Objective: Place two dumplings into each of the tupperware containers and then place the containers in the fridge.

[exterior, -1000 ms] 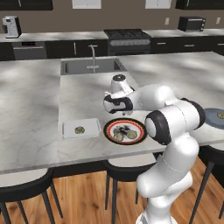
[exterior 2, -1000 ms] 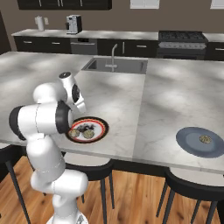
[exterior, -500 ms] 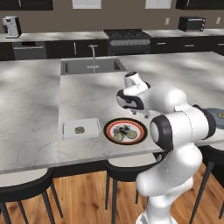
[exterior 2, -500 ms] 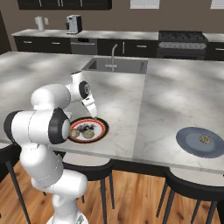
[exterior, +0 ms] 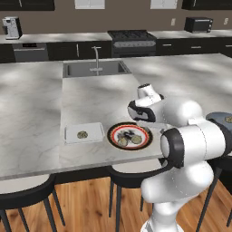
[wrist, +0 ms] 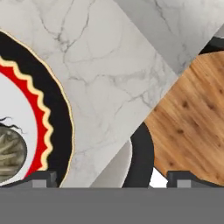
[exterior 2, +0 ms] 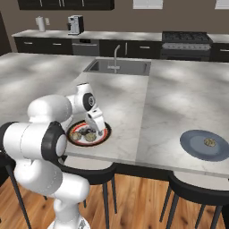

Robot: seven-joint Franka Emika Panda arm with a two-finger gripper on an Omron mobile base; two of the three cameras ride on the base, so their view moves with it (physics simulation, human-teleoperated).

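Swinging rightward past the black-and-red-rimmed plate (exterior: pixel 129 136), the gripper (exterior 2: pixel 97 126) now hovers at its right rim with jaws spread and empty. One dumpling (exterior: pixel 82 134) lies in the tupperware container (exterior: pixel 84 132) left of the plate; that container likely needs another.

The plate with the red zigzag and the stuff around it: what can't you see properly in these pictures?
- Red-rimmed plate: hand view, cut off by the left edge.
- Dumplings on it: right base view, partly behind the tool; too small to count surely.
- Tupperware container: left base view shows one; the arm blocks that spot in the right base view.
- Blue-grey plate: left base view, mostly behind the arm.
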